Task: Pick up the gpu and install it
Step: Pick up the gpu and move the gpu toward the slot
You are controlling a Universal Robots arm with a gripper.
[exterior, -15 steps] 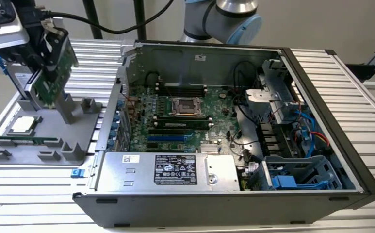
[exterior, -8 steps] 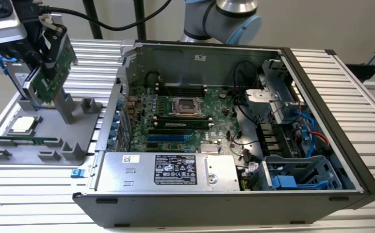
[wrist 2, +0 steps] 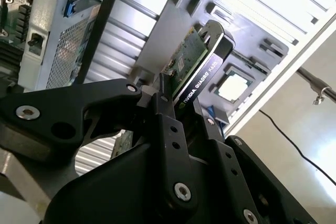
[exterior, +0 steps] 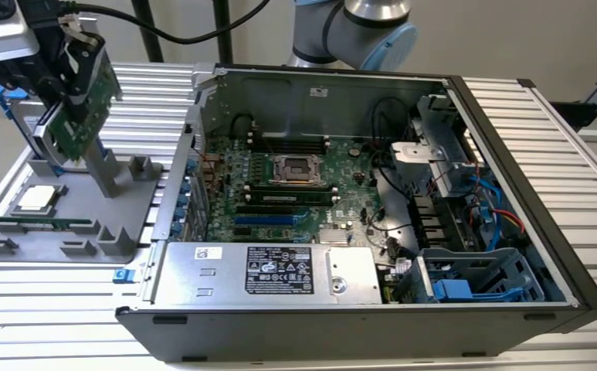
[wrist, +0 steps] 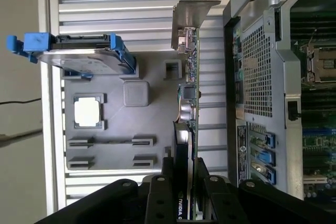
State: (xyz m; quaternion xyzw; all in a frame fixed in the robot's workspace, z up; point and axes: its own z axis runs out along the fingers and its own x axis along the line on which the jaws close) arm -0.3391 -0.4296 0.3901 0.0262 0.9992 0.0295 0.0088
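Observation:
The gpu [exterior: 79, 112] is a green circuit-board card, tilted, at the upper part of the exterior view's left. My gripper [exterior: 59, 69] is shut on its upper end and holds it over the grey parts holder [exterior: 87, 243]. In the second wrist view the gpu [wrist 2: 193, 64] runs edge-on out of my gripper [wrist 2: 184, 115], green board beside a black cooler. In the first wrist view the gpu [wrist: 189, 95] stands edge-on with its silver bracket [wrist: 192, 1] at the far end, between my black fingers [wrist: 157, 192]. The open computer case [exterior: 504, 178] lies to the exterior view's right.
The holder carries a square processor chip [exterior: 36, 198] and a narrow memory stick [exterior: 45, 224]. A silver hard drive with blue tabs [wrist: 79, 55] stands on it too. Inside the case are the motherboard [exterior: 277, 193], blue slots [exterior: 267, 219], a power supply [exterior: 267, 270] and cables [exterior: 489, 205].

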